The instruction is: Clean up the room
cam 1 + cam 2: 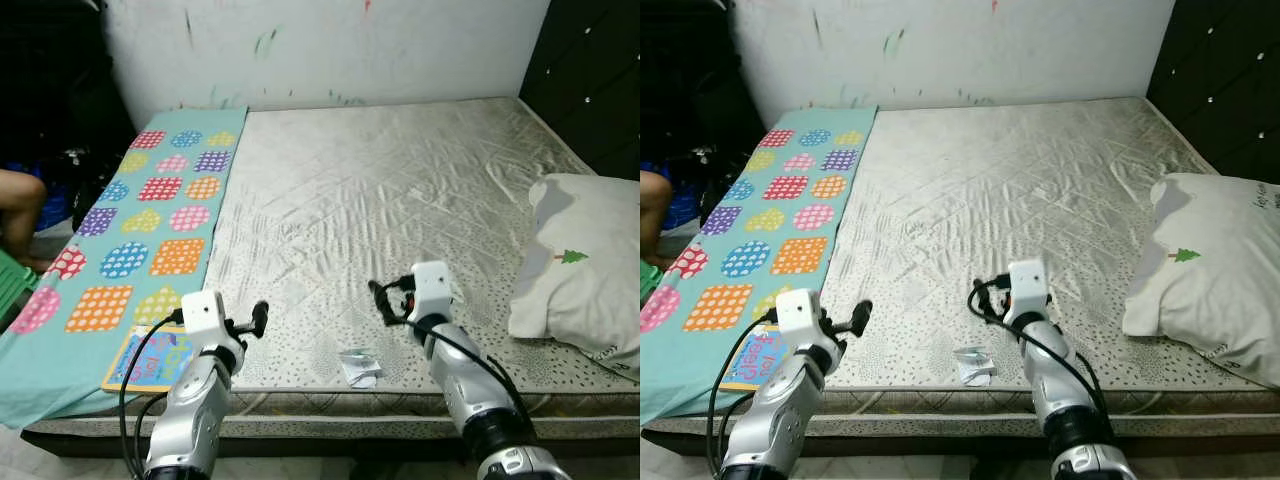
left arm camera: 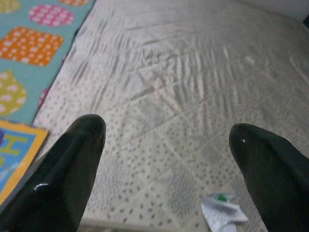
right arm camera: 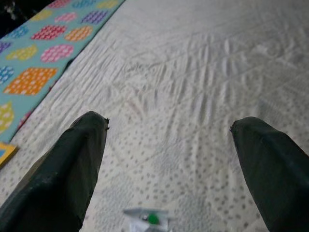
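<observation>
A small crumpled white wrapper (image 1: 360,367) with a green mark lies on the mattress (image 1: 400,190) near its front edge, between my two arms. My left gripper (image 1: 250,322) hovers over the front of the bed, left of the wrapper, with its black fingers (image 2: 82,145) spread open and nothing between them. My right gripper (image 1: 388,300) hangs just beyond and right of the wrapper, also open and empty. In the right wrist view the wrapper (image 3: 147,217) sits below the gap between the fingers (image 3: 82,145). A colourful flat book (image 1: 150,358) rests at the front left corner.
A teal blanket (image 1: 130,230) with coloured patches covers the left strip of the bed. A white pillow (image 1: 585,265) with a small tree print lies at the right edge. A person's knee (image 1: 20,205) shows at far left. A white wall stands behind the bed.
</observation>
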Tool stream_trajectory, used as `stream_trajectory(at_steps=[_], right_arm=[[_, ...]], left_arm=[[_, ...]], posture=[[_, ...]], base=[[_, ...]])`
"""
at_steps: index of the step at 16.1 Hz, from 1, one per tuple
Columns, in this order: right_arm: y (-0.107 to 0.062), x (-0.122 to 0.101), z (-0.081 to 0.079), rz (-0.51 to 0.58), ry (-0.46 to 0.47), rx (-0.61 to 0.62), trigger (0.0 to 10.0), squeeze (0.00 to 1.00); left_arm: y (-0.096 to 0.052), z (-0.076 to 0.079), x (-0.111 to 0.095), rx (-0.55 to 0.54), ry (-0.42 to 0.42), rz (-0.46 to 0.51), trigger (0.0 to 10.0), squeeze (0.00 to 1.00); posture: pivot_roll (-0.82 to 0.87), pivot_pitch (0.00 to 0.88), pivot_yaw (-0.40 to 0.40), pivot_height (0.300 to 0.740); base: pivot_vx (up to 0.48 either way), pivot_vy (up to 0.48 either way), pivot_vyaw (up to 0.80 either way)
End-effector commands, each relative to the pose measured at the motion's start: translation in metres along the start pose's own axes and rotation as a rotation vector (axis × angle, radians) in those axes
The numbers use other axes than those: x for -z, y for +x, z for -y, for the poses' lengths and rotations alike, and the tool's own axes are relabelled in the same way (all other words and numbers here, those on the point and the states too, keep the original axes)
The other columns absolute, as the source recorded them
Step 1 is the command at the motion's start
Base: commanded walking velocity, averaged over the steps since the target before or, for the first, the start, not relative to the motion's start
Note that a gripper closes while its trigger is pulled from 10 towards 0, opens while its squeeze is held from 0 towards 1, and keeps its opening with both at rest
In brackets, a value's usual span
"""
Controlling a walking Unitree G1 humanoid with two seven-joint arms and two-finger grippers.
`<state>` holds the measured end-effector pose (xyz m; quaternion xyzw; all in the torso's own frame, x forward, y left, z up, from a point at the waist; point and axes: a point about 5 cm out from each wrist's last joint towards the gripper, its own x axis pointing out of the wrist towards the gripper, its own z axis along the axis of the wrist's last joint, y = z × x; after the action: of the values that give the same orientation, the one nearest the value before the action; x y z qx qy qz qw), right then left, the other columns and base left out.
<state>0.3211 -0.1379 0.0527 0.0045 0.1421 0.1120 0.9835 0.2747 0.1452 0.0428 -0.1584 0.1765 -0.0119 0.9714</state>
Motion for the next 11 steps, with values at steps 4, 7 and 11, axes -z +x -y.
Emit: stream_trajectory(at_steps=[4, 7, 11], right_arm=[[-0.0035, 0.006, 0.0014, -0.028, 0.016, 0.011, 10.0, 0.0], [-0.004, 0.0071, 0.006, -0.036, 0.004, 0.014, 10.0, 0.0], [-0.0016, 0.0018, 0.0081, -0.025, -0.004, 0.02, 10.0, 0.0]], left_arm=[[-0.0024, -0.0128, -0.0082, 0.005, 0.029, -0.001, 10.0, 0.0], [0.0018, -0.0065, -0.0117, 0.017, 0.031, 0.007, 10.0, 0.0], [0.0022, -0.0044, -0.0088, 0.029, 0.027, 0.002, 10.0, 0.0]], posture=[[-0.07, 0.0, 0.067, 0.74], [-0.07, 0.0, 0.069, 0.74], [-0.08, 0.0, 0.068, 0.74]], base=[[0.0, 0.148, 0.0], [0.0, 0.301, 0.0], [0.0, 0.407, 0.0]])
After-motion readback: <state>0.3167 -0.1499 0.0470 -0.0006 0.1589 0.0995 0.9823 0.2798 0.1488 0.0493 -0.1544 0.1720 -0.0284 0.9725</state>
